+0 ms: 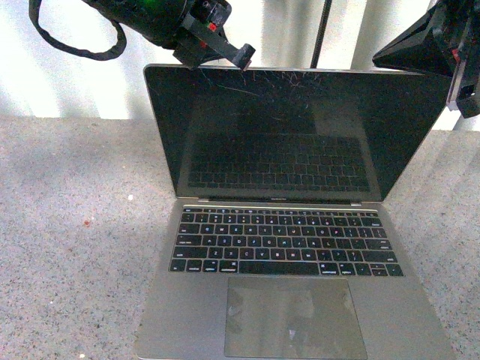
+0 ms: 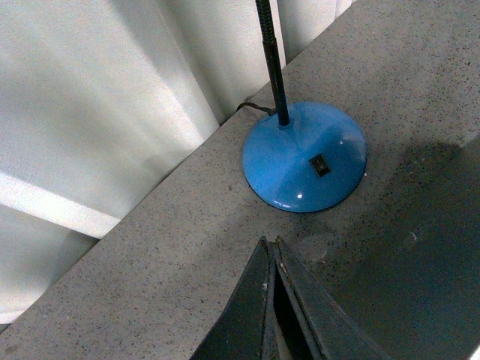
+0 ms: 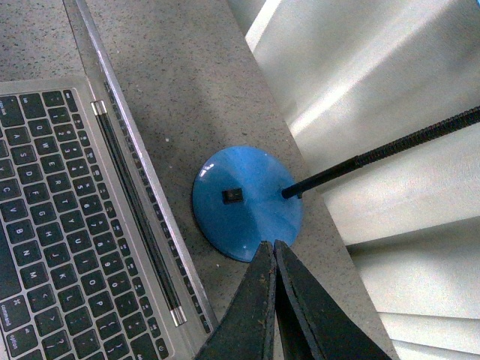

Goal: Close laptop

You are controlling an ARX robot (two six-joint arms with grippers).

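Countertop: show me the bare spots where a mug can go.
Widest bare stretch: counter left of the laptop, up to the wall. A narrower strip runs along its right side. Behind the lid it is crowded: blue lamp base, left hand, right hand.

Blue lamp base (image 2: 304, 157) on speckled grey counter (image 1: 67, 225)

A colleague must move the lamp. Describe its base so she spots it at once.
On the speckled grey counter, look behind the open laptop, near the white wall. The lamp base is a glossy blue dome with a black stem, the only coloured thing there.
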